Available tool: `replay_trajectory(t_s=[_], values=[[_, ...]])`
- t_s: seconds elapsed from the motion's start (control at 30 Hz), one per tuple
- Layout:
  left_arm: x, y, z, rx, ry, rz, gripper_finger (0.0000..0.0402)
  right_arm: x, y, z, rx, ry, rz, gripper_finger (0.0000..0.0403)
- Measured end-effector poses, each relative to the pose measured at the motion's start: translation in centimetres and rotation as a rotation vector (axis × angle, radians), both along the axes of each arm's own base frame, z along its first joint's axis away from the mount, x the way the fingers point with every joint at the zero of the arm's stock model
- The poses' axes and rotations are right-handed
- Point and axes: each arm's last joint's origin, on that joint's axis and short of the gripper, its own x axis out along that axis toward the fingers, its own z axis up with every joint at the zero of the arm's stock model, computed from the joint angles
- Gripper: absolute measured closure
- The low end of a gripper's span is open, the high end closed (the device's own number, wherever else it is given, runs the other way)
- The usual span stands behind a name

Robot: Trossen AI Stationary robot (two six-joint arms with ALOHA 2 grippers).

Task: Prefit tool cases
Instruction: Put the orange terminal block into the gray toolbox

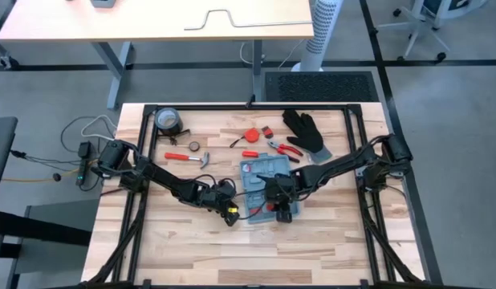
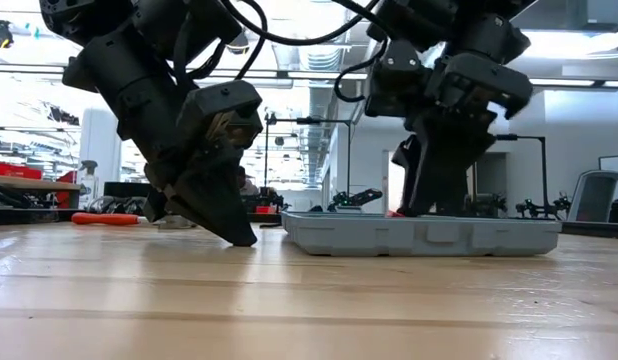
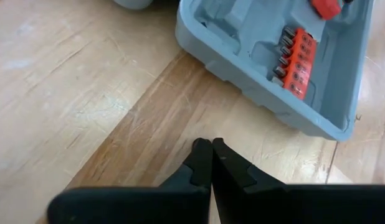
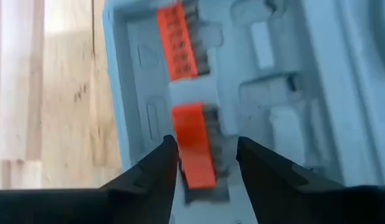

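Tool case [image 1: 260, 181] mid-table. Right claw [image 4: 207, 155] spread over an orange bit holder [image 4: 195, 152] at the case's 5 o'clock corner; press it squarely down. Left claw [image 3: 211, 152] pressed together, empty, on table [image 1: 328, 241] at case's 8 o'clock.

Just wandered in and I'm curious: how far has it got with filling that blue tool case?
One orange bit holder already sits in the case. The open right gripper straddles a second orange bit holder at its slot. Hammer, pliers and other tools remain on the table. The left gripper waits shut beside the case.
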Motion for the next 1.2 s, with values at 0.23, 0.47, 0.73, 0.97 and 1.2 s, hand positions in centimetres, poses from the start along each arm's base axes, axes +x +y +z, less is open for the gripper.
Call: replay_trajectory(t_s=[0.23, 0.47, 0.73, 0.97, 1.2], values=[[0.0, -0.1, 0.6, -0.014, -0.023, -0.007, 0.0402, -0.5, -0.1, 0.2, 0.019, 0.033, -0.046, 0.0222], [1.1, -0.6, 2.1, -0.041, -0.124, -0.042, 0.0401, -3.2, 0.3, 1.9, 0.059, -0.072, -0.264, 0.0246], [4.7, -0.3, 6.1, 0.113, -0.210, -0.134, 0.0401, -8.1, 0.1, 1.7, 0.131, -0.119, -0.554, 0.0344], [6.9, 1.6, 4.1, 0.060, -0.117, -0.231, 0.0401, -7.8, 1.3, -0.2, 0.196, -0.101, -0.608, 0.0392], [8.6, 1.3, 4.1, 0.057, -0.132, -0.280, 0.0401, -8.0, 2.8, -1.3, 0.214, -0.040, -0.600, 0.0398]])
